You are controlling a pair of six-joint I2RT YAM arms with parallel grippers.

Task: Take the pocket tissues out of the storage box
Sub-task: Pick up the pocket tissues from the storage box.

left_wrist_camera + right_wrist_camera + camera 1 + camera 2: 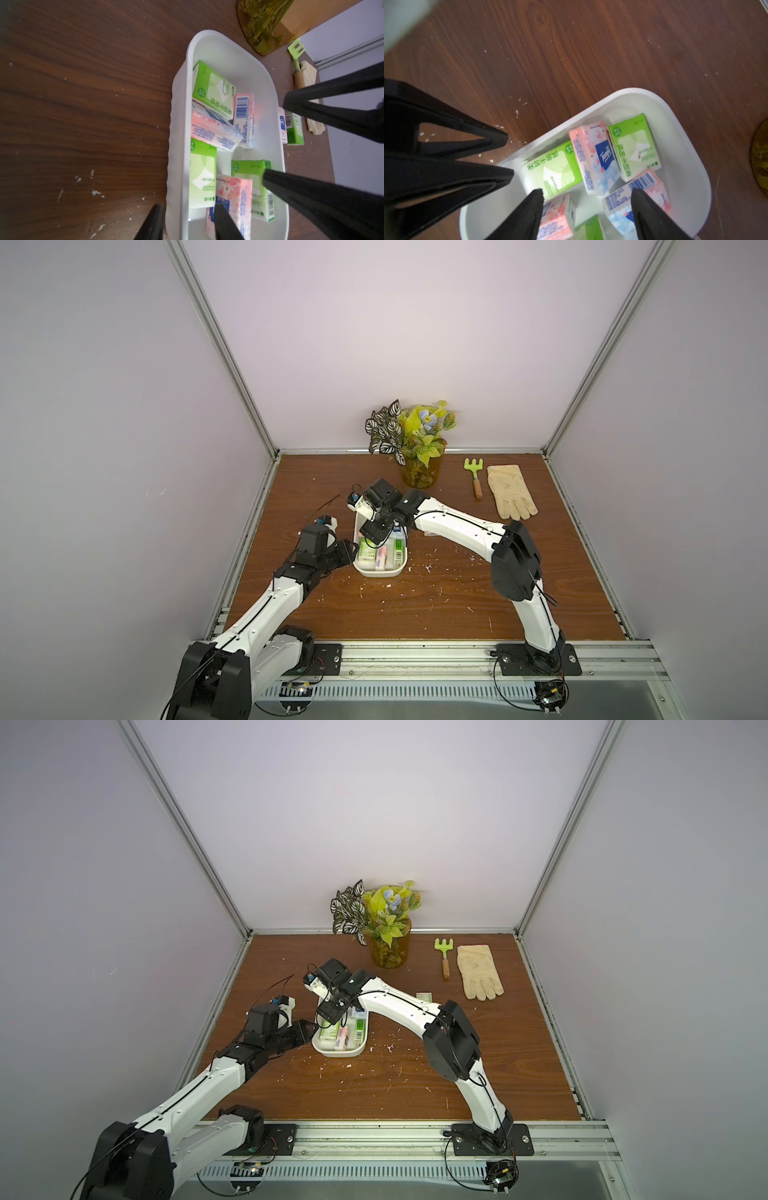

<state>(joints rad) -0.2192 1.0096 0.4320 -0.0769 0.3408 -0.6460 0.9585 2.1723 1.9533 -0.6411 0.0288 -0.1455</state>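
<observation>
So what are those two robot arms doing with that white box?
They are taking pocket tissues out of the storage box. The left claw straddles the box's wall, maybe to steady it; whether it pinches yet is unclear. The right claw hangs open over the packets inside, holding nothing. Six lie in the box, and two more packets sit on the table beside it.

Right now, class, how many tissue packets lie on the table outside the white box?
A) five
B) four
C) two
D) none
C: in the left wrist view, one pink packet and one green packet lie side by side on the table, just outside the storage box.
</observation>
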